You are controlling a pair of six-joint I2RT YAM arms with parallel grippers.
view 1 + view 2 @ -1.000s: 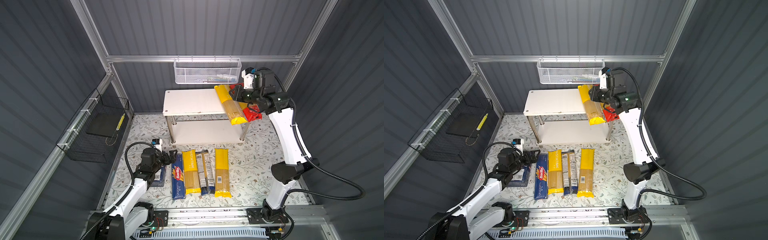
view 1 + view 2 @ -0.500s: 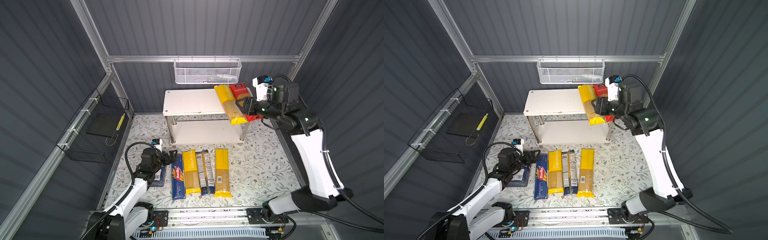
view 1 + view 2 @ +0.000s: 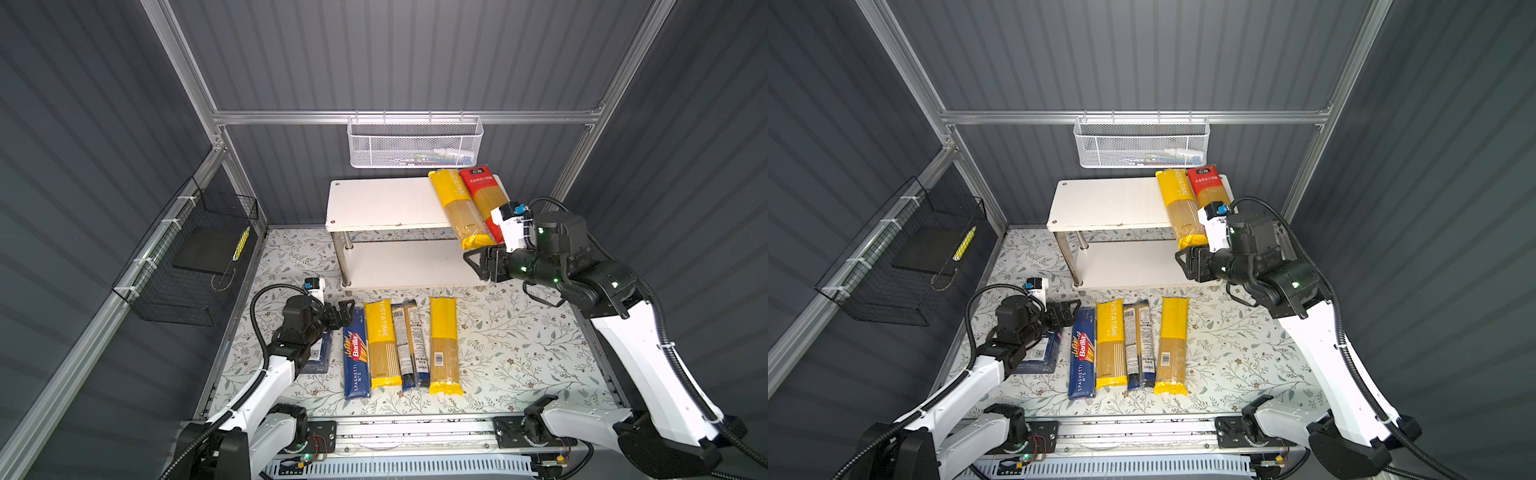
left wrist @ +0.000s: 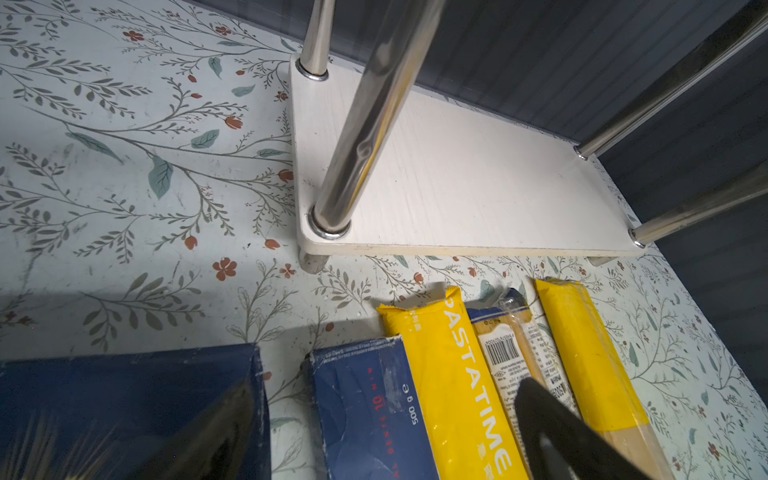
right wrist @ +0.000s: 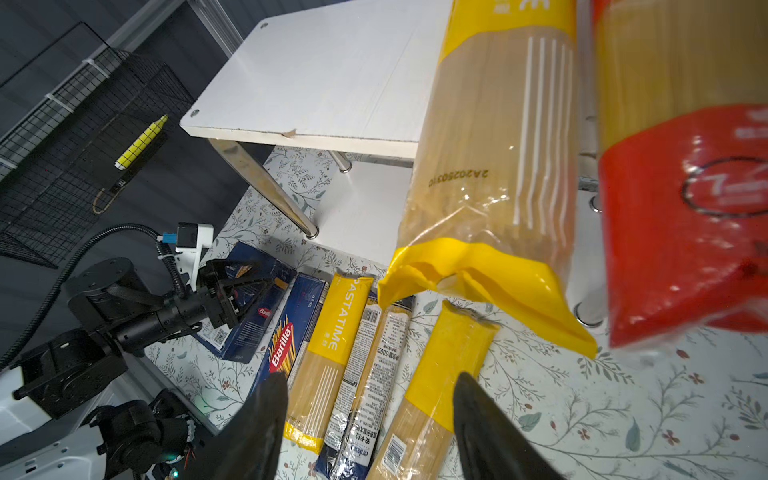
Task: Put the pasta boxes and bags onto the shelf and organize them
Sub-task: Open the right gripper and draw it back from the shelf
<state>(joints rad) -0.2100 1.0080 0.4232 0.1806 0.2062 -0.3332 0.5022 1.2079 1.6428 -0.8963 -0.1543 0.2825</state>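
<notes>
The shelf (image 3: 382,203) (image 3: 1104,203) carries a yellow bag (image 3: 455,208) (image 5: 498,124) and a red bag (image 3: 482,193) (image 5: 681,232) side by side at its right end, both overhanging the front edge. My right gripper (image 3: 473,262) (image 5: 370,382) hangs open and empty just in front of and below those ends. On the floor lie a narrow Barilla box (image 3: 356,359), a PASTATIME bag (image 3: 381,345), a clear blue-ended bag (image 3: 409,345) and another yellow bag (image 3: 444,345). My left gripper (image 3: 343,309) (image 4: 382,415) is open, low over the wider Barilla box (image 3: 318,353) (image 4: 124,399).
A white mesh basket (image 3: 415,143) hangs on the back rail above the shelf. A black wire basket (image 3: 195,257) juts from the left wall. Chrome legs (image 4: 365,124) stand at the corners of the lower board (image 4: 478,187).
My right gripper has let go of the red bag on the top board, opened, and drawn back and down in front of the shelf. The left arm has not moved.
</notes>
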